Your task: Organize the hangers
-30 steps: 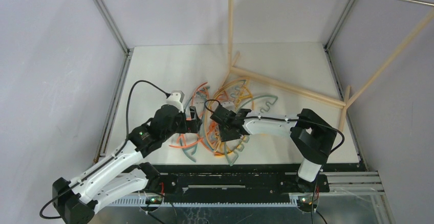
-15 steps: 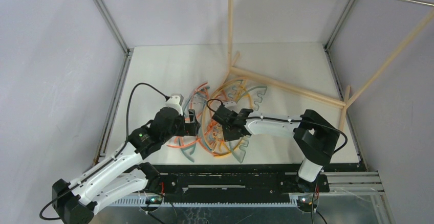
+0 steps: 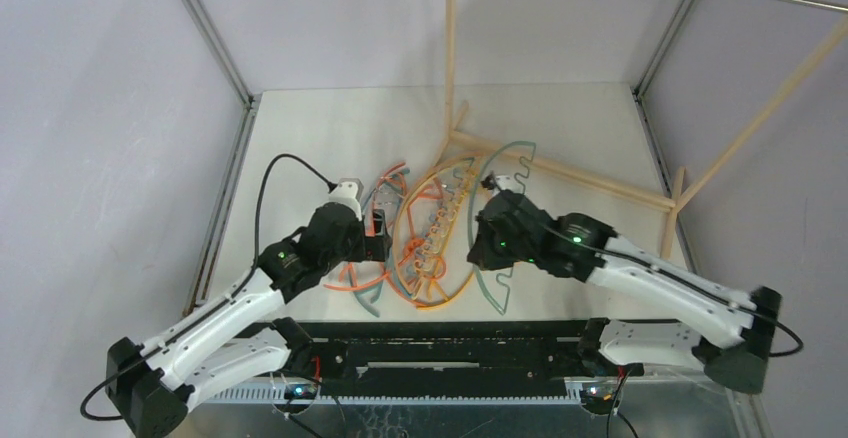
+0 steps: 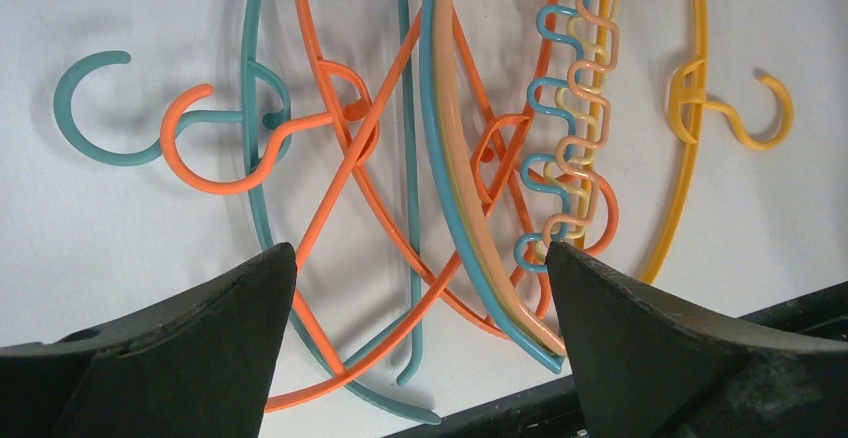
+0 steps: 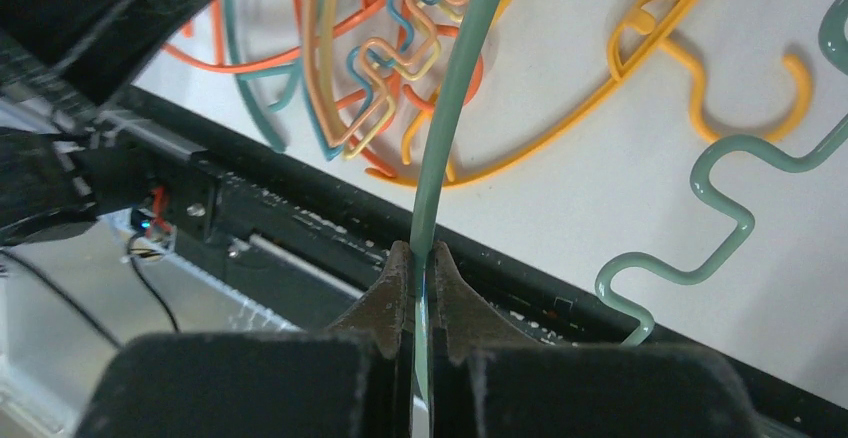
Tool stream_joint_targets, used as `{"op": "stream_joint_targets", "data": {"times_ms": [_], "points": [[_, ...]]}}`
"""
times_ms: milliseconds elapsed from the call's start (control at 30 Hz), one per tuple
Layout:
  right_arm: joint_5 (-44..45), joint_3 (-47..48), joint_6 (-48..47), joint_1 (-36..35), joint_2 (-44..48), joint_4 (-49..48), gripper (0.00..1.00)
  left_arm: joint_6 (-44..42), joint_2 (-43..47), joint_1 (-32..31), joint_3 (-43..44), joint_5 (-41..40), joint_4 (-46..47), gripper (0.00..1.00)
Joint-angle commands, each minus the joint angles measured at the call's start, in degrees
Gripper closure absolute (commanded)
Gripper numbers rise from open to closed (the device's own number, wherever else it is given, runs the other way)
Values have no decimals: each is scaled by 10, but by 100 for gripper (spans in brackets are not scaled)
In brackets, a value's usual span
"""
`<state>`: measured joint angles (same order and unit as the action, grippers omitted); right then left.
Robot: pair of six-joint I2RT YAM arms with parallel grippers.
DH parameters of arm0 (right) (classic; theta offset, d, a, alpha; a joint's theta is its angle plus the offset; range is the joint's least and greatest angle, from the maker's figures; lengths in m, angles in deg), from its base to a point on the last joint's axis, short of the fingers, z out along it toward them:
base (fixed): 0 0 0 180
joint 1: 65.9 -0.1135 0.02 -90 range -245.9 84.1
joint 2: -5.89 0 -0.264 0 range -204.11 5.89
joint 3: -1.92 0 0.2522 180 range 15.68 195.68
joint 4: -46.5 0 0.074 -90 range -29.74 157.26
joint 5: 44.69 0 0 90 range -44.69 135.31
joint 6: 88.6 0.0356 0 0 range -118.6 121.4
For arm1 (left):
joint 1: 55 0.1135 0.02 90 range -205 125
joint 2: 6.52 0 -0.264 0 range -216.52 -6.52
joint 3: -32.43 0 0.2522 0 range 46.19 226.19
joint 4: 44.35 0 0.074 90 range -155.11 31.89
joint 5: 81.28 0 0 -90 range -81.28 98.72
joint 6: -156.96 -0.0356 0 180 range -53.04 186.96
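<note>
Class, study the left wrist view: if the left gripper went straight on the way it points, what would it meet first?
The left gripper, open, would probably meet the orange hanger first, tangled with a teal hanger on the table; which sits higher is unclear.

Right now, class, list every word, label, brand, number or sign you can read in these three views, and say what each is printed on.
No text can be read in any view.
The hangers, including the pale green hanger pinched in the right gripper, bear no lettering.
The open left gripper, wooden poles and table show no labels or numbers.
Any markings on the black rail are too small to read.
</note>
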<state>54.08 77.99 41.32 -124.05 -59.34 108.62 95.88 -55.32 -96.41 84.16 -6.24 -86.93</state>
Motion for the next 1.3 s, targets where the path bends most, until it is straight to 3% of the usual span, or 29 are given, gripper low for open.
{"op": "stream_joint_targets", "data": {"times_ms": [0, 167, 300, 467, 700, 933, 1267], "points": [[14, 19, 18, 28, 99, 35, 100, -13, -28, -3, 42, -2, 41, 0], [19, 38, 11, 133, 212, 11, 100, -23, -85, -3, 82, 14, 67, 0], [-26, 88, -52, 241, 234, -29, 100, -43, -143, -3, 139, 29, 70, 0], [-48, 140, -118, 343, 222, -108, 100, -75, -206, -4, 209, 44, 65, 0], [-160, 180, -88, 473, 128, -224, 100, -101, -252, -3, 252, 50, 69, 0], [-189, 223, -92, 519, 34, -283, 100, -107, -249, -3, 233, 55, 83, 0], [-225, 238, -86, 546, 5, -305, 100, -117, -254, -3, 222, 41, 84, 0]]}}
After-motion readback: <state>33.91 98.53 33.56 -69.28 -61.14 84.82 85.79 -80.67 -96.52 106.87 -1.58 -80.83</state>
